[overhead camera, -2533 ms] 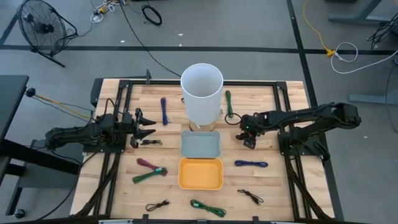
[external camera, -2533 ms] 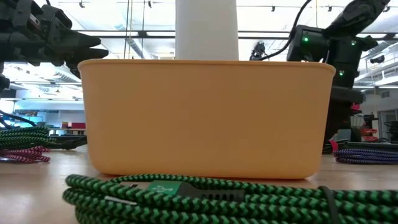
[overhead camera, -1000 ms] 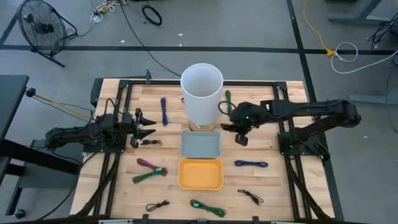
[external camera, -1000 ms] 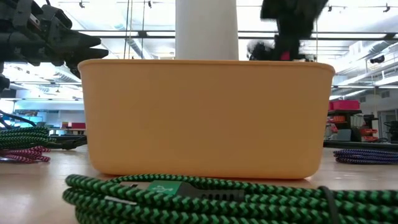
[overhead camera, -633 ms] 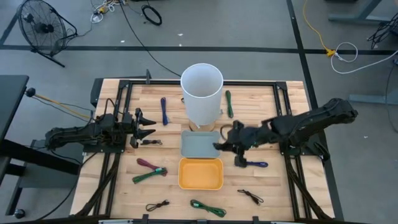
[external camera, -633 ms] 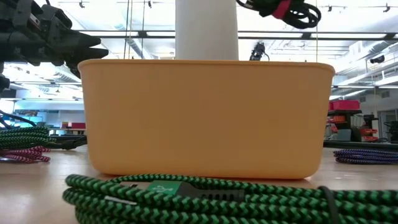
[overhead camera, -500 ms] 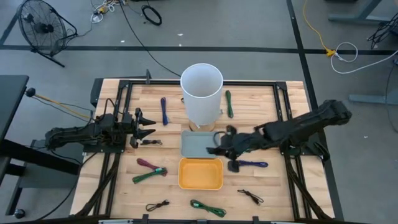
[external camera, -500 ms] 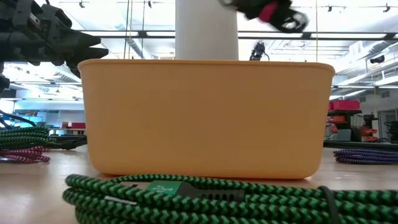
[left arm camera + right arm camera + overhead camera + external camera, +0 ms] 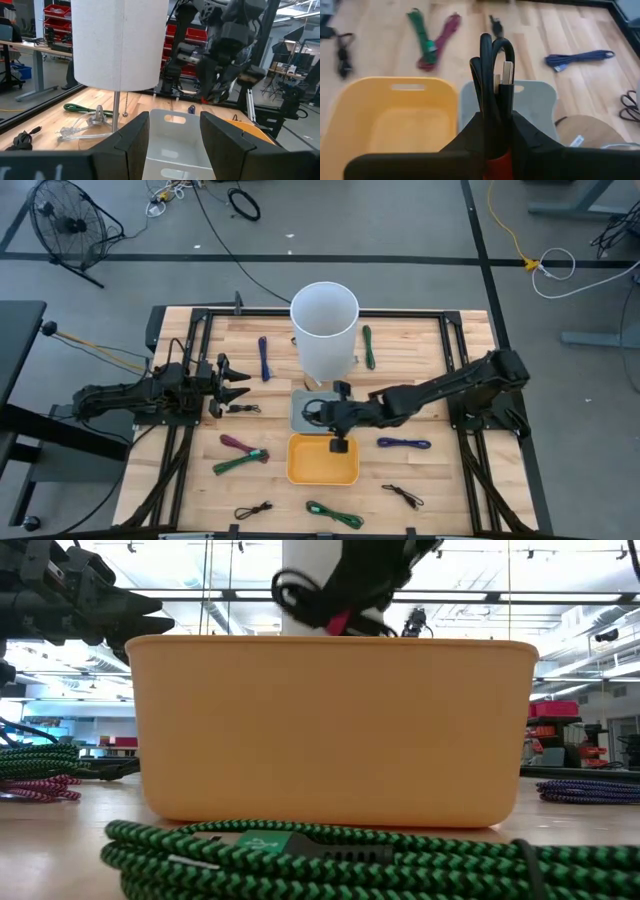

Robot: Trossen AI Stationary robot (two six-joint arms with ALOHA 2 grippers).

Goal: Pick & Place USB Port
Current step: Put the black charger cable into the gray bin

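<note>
Your right gripper (image 9: 322, 414) is clenched on a black cable (image 9: 492, 75), looped, with its USB plug sticking up between the fingers in the right wrist view. It's carried in the air over the grey bin (image 9: 300, 420), around the bin's middle, with the yellow bin (image 9: 322, 460) just in front. The arm reaches in from the right side of the table (image 9: 460, 340).

Left gripper (image 9: 238, 383) waits at the left, spread apart and holding nothing, pointing toward the white cylinder (image 9: 324, 330) at the far middle.

Risks from here:
- The two bins touch. You're hanging over the middle of the grey bin, but letting go near the shared edge could drop the cable in the wrong bin or drape it over both rims. The task doesn't say which bin, so check that.
- The loop hangs loose below the fingers in the low view. It could snag a rim or spring open on release and leave a tail outside.
- The grip looks to be on the bundle, not the plug. A fast swing could let a strand slip out.
- The cylinder stands just behind the grey bin. Drifting far could bump it.

Other cables lie around the table: green (image 9: 335, 515) near, blue (image 9: 404, 443) right, red-green (image 9: 240, 455) left. None are in your way.
</note>
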